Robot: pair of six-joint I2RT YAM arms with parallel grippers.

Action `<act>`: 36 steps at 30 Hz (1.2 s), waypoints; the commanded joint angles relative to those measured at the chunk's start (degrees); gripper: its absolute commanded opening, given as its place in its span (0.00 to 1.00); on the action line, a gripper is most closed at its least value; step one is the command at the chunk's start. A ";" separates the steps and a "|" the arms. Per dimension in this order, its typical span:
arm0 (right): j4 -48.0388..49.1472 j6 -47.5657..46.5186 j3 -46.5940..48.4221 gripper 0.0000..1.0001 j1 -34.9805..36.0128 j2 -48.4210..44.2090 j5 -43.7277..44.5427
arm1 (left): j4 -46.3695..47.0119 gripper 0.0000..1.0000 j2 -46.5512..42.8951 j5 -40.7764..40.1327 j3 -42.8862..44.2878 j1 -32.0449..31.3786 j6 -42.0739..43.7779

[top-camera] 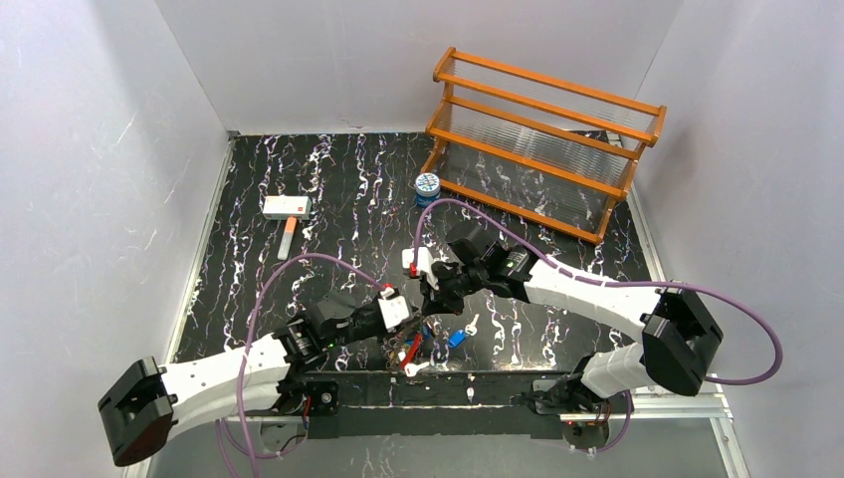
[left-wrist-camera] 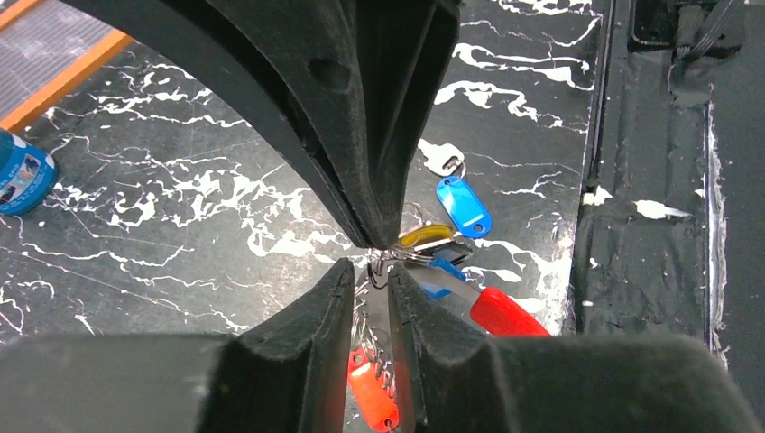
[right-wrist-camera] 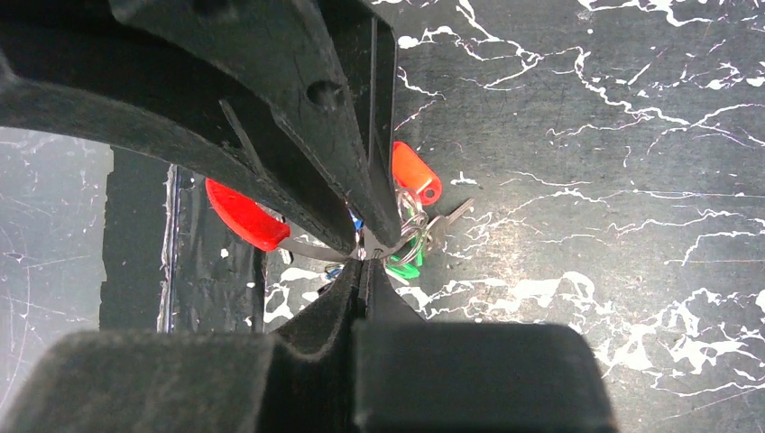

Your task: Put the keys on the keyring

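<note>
The keys lie bunched near the table's front edge [top-camera: 408,349]. In the left wrist view I see a blue head [left-wrist-camera: 465,206], a yellow head [left-wrist-camera: 424,234], a red head [left-wrist-camera: 510,311] and an orange-red one [left-wrist-camera: 374,392]. Silvery loops of the keyring [right-wrist-camera: 408,219] sit in the bunch beside a green head [right-wrist-camera: 404,268]. My right gripper [right-wrist-camera: 365,257] is shut on the keyring's wire, just above the bunch [top-camera: 435,294]. My left gripper [left-wrist-camera: 372,275] meets it tip to tip. Its jaws stand a narrow gap apart around wire coils and a grey blade; a grip is not clear.
One silver key [top-camera: 473,322] with a blue tag lies apart, right of the bunch. A blue-and-white tin [top-camera: 427,186] stands before the orange rack [top-camera: 542,139] at the back right. A white tool with an orange handle [top-camera: 287,211] lies at the back left.
</note>
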 commanded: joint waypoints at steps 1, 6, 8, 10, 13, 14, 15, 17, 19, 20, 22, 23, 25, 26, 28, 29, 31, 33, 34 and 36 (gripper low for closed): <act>2.75 0.37 2.24 0.01 0.32 -1.77 -1.94 | 1.61 0.18 1.61 2.07 0.85 -0.16 -0.05; 3.00 0.58 2.06 0.01 0.50 -1.84 -2.08 | 2.98 0.11 3.40 3.38 1.24 -0.18 -0.10; 3.00 0.64 2.05 0.01 0.54 -1.73 -1.95 | 3.70 0.09 3.64 4.05 1.40 -0.22 -0.37; 2.91 0.60 1.90 0.01 0.57 -1.62 -1.79 | 4.71 0.09 3.51 4.39 1.20 -0.19 -0.76; 3.07 0.47 1.78 0.01 0.51 -1.45 -1.43 | 7.11 0.14 2.79 4.15 0.31 -0.15 -1.85; 3.01 0.47 1.91 0.01 0.52 -1.37 -1.41 | 7.71 0.13 2.59 4.21 -0.01 -0.19 -2.18; 2.94 0.47 1.97 0.01 0.52 -1.35 -1.45 | 8.12 0.11 2.41 4.29 -0.16 -0.14 -2.44; 3.08 0.47 1.92 0.01 0.56 -1.35 -1.62 | 8.44 0.03 2.69 4.49 -0.35 -0.20 -2.61; 3.34 0.47 1.88 0.01 0.51 -1.35 -1.39 | 8.41 0.00 3.51 5.05 -0.51 -0.17 -2.65; 3.42 0.53 1.92 0.01 0.58 -1.35 -1.20 | 8.41 0.00 4.03 5.29 -0.53 -0.16 -2.84; 3.75 0.54 1.84 0.01 0.55 -1.61 -0.90 | 8.41 0.00 4.56 5.35 -0.60 -0.20 -3.22; 4.33 0.60 1.50 0.01 0.54 -1.88 -0.63 | 8.41 0.00 4.62 5.11 -0.74 -0.15 -3.32; 6.34 0.93 0.13 0.03 0.55 -2.90 0.25 | 8.61 0.00 4.36 3.71 -1.15 -0.16 -3.41; 7.34 1.10 -0.71 0.07 0.46 -3.46 0.72 | 8.89 0.00 3.98 2.69 -1.48 -0.16 -3.56; 9.40 2.33 -2.50 0.15 -0.04 -4.68 0.67 | 9.68 0.00 2.64 0.78 -2.32 -0.17 -4.26; 10.49 3.30 -3.12 0.21 -0.52 -5.40 0.19 | 10.21 0.00 1.88 0.02 -2.82 -0.15 -4.79; 13.04 5.76 -4.38 0.29 -1.42 -6.92 -1.52 | 13.32 0.00 0.35 -1.48 -4.43 -0.16 -6.22; 15.76 7.92 -5.83 0.39 -1.92 -8.51 -2.22 | 18.45 0.00 -1.14 -2.37 -6.95 -0.16 -8.24; 18.32 8.87 -6.53 0.43 -2.14 -9.37 -2.36 | 21.50 0.00 -1.83 -2.94 -8.45 -0.16 -9.30; 19.55 10.34 -7.31 0.45 -2.58 -10.09 -2.34 | 26.40 0.00 -2.94 -3.94 -10.82 -0.15 -11.31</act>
